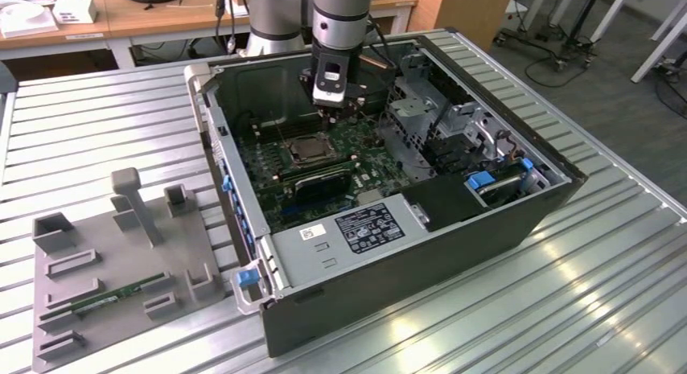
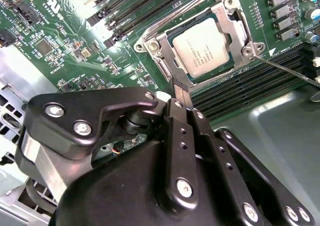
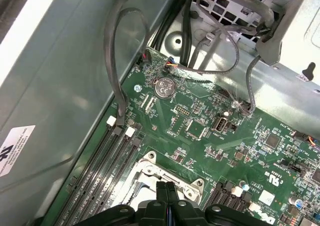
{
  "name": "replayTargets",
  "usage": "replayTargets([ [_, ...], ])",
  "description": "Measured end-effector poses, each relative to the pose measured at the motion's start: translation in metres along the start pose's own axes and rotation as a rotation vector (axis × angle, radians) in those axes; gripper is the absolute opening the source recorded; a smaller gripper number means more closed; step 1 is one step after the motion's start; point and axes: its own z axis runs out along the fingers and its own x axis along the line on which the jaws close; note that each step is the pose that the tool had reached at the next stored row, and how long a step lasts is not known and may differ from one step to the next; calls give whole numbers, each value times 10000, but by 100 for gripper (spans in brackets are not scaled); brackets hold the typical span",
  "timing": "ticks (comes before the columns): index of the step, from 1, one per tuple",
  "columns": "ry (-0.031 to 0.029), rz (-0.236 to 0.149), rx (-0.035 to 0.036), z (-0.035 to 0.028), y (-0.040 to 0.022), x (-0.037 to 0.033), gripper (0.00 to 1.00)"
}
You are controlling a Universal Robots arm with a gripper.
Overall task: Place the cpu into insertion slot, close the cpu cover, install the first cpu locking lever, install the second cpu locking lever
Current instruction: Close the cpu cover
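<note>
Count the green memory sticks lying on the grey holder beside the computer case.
1. The memory stick lies in a groove of the grey holder, at the exterior view's left, outside the case.

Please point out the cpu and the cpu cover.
the cpu [image 2: 202, 48], second wrist view: middle of its metal top.
the cpu cover [image 2: 162, 48], second wrist view: frame strip beside the cpu.

Cover [image 2: 162, 46]: one corner hidden behind gripper [image 2: 180, 86].
Lever [image 2: 285, 70]: far end cut off by picture edge.
Cpu [image 1: 310, 150], exterior view: too small to tell how it sits.
</note>
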Motion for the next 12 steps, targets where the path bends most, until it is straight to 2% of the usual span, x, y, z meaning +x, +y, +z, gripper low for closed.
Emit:
replayTargets([
  [6,5,-82,2,0,0,0,11],
  [12,36,-689,21,1,0,0,11],
])
